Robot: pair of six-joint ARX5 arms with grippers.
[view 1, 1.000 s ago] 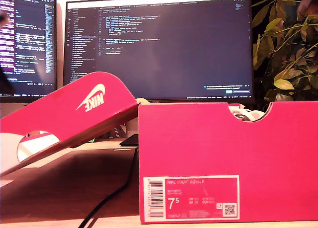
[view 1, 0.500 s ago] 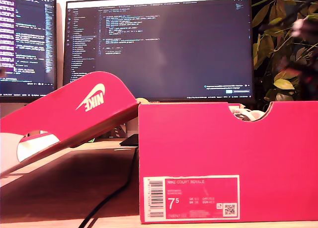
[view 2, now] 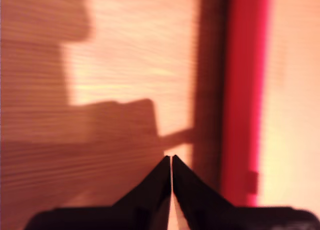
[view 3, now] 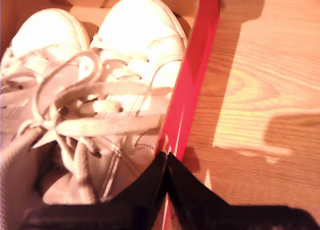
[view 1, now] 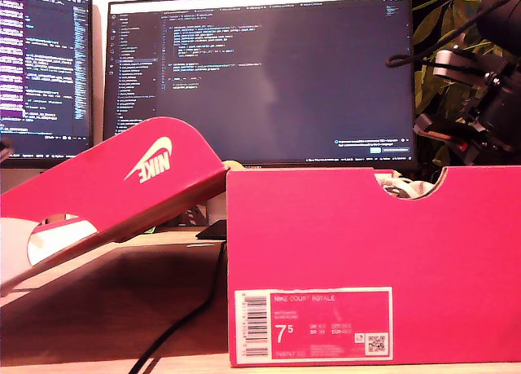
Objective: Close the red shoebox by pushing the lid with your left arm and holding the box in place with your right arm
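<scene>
Behind the red Nike shoebox (view 1: 370,264) stand two monitors (view 1: 259,77) showing code, with a leafy plant (view 1: 456,72) just beyond its far corner at the exterior view's right. That shoebox sits on a wooden table (view 1: 122,301), its hinged lid (view 1: 114,191) flung open and sloping down from the box toward the exterior view's left. White laced sneakers (view 3: 100,89) lie inside. My second gripper (view 3: 166,157) hangs over the box wall, jaws together. My first gripper (view 2: 171,160), jaws likewise pressed together, hovers over bare table beside a red edge (view 2: 245,89).
</scene>
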